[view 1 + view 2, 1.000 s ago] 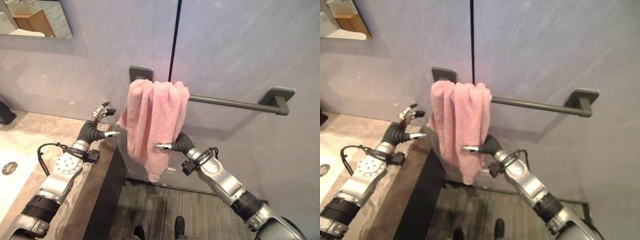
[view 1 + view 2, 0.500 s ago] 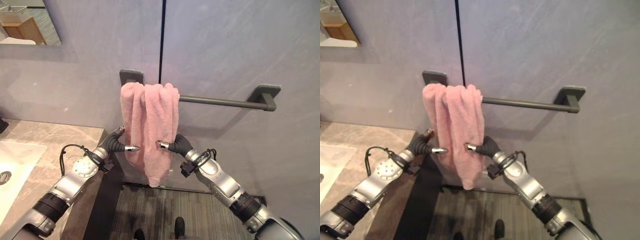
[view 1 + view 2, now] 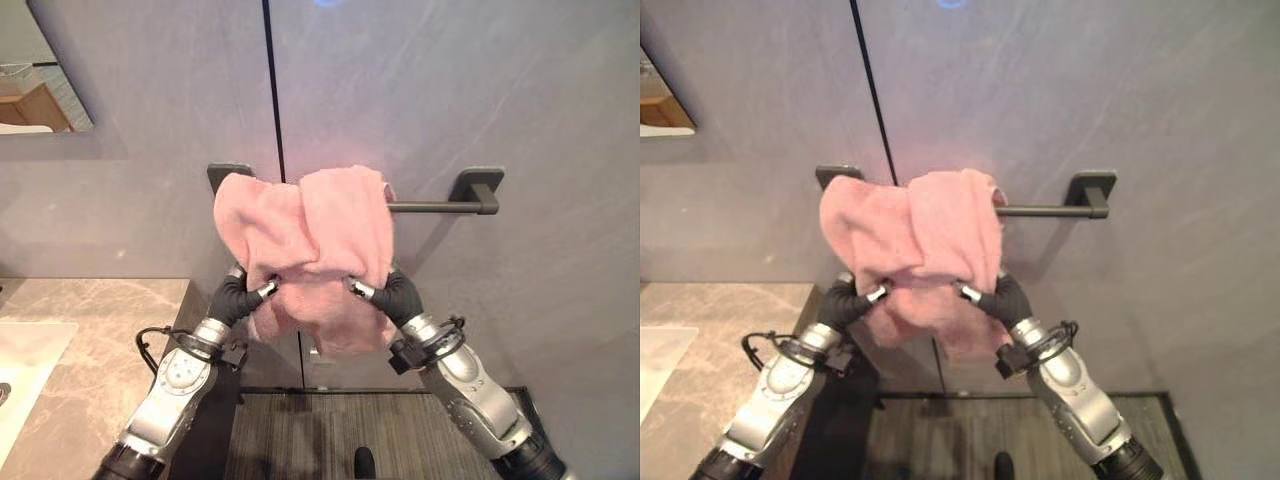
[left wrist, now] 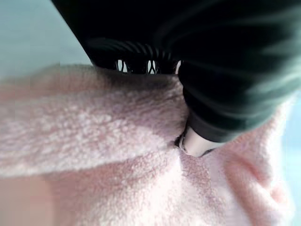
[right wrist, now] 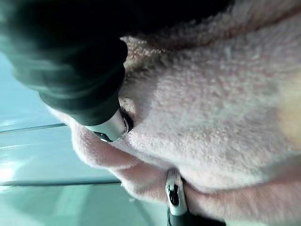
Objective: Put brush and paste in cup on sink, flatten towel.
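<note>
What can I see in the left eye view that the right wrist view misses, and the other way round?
The left eye view alone shows the dark grey wall-mounted towel bar, the beige marble countertop, a mirror corner and the left robot hand.

The right wrist view alone shows, from very close, a thumb pressed into the pile with fingers curled round a fold.

Both show the fluffy pink towel, bunched rather than flat, and the right robot hand holding it.
</note>
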